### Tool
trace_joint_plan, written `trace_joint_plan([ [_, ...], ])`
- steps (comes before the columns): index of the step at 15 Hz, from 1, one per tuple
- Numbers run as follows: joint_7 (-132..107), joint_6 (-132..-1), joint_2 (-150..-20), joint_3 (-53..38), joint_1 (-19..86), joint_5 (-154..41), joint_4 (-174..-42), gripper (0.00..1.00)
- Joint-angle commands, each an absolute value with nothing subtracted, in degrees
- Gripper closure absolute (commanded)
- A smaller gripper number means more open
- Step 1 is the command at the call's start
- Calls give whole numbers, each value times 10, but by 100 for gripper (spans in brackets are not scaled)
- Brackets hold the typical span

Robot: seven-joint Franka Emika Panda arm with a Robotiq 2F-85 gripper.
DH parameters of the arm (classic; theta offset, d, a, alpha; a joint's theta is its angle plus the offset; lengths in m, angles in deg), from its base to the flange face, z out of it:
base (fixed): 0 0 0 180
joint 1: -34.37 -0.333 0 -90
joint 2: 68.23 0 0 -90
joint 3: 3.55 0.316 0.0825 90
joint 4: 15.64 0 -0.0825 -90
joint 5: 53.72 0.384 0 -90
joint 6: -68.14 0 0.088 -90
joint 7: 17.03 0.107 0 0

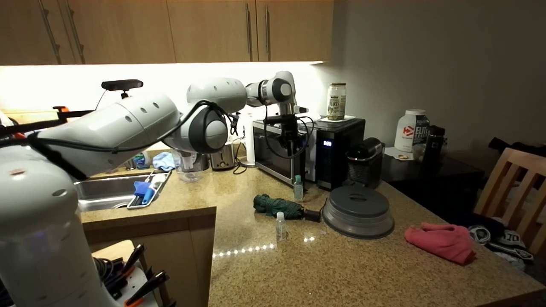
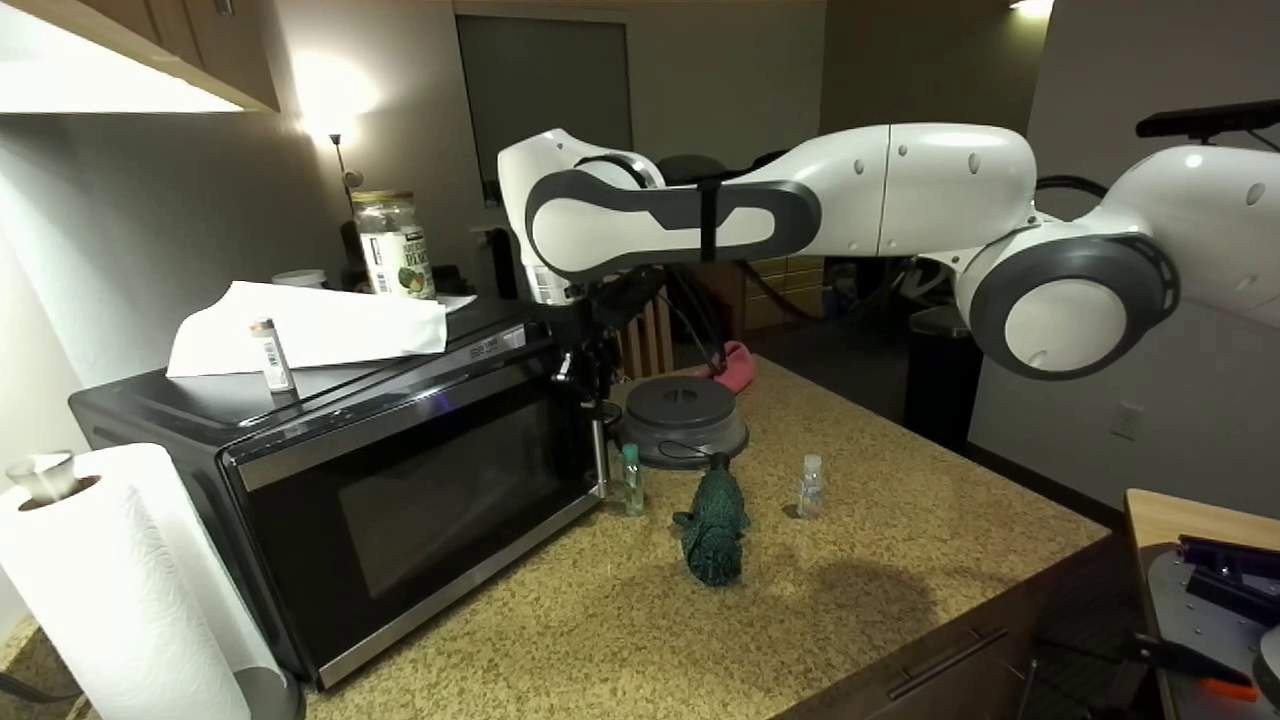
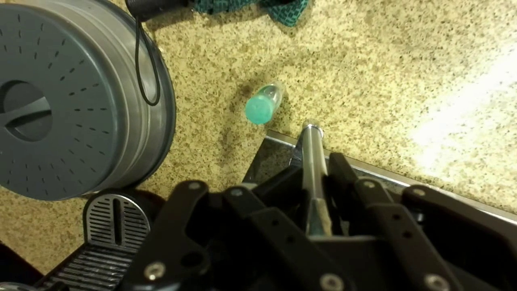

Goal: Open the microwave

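The black microwave (image 1: 326, 164) stands on the counter, its wide dark glass door (image 2: 440, 490) edged in silver. That door is ajar: a pale strip shows between its free edge and the control panel in an exterior view. A metal bar handle (image 3: 313, 153) runs upright along the free edge. My gripper (image 3: 317, 178) has come down from above and is shut on this handle, one black finger against each side. In both exterior views the gripper (image 2: 592, 395) sits at the door's free-edge side, covering the handle's upper part. Most of the microwave's inside is hidden.
A green-capped bottle (image 3: 259, 109) stands close to the handle's lower end. Around it are a grey domed cover (image 1: 358, 213), a dark green umbrella (image 1: 279, 207) and a white-capped bottle (image 1: 280, 228). A coffee maker (image 1: 364, 164) adjoins the microwave; a jar (image 1: 336, 102) rests on top.
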State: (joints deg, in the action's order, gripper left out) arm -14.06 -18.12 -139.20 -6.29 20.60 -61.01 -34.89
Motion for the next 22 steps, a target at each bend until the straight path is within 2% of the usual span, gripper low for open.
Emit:
trace_joint_plan([
  [1,-128,-193,-1397,-70,171,-619,-362,53],
  [2,-122,-193,-1397,-76,169,-623,-361,49],
  [3,-140,-186,-1385,-73,197,-616,-362,69],
  [6,-138,-185,-1386,-84,182,-631,-363,50],
  [12,-137,-185,-1386,-85,181,-632,-363,49],
  [13,-137,-185,-1386,-85,181,-632,-363,24],
  [14,-133,-185,-1386,-87,182,-633,-363,23],
  [17,-120,-186,-1388,-88,175,-633,-362,5],
  [19,-113,-187,-1389,-89,173,-634,-361,0],
  [22,-100,-186,-1389,-90,172,-634,-361,0],
])
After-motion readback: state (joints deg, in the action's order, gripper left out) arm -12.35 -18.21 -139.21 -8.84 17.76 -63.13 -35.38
